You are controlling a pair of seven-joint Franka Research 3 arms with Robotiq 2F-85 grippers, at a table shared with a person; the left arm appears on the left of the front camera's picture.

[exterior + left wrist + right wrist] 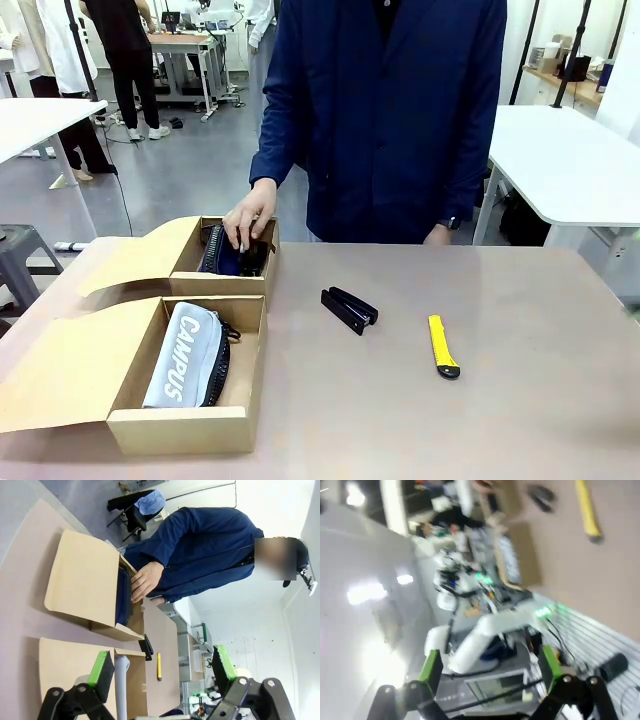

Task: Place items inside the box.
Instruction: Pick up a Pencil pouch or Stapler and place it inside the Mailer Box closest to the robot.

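Two open cardboard boxes stand at the table's left. The near box (pixel 185 430) holds a grey "CAMPUS" pouch (pixel 185 355). In the far box (pixel 222 284) lies a dark navy pouch (pixel 222 262), and the person's hand (pixel 248 215) presses into that box. A black stapler (pixel 349 308) and a yellow-and-black utility knife (pixel 442 346) lie on the bare table to the right. My left gripper (pixel 162 672) hangs open above the table, empty, looking at both boxes. My right gripper (pixel 490 667) is open and empty, high up, in a blurred view with the knife (pixel 587 510) far off.
Both box lids fold out flat to the left (pixel 60 365). The person in a dark blue coat (pixel 395 110) stands at the far edge. White tables (pixel 570 160) flank the area behind. Bare tabletop spreads to the right of the stapler and knife.
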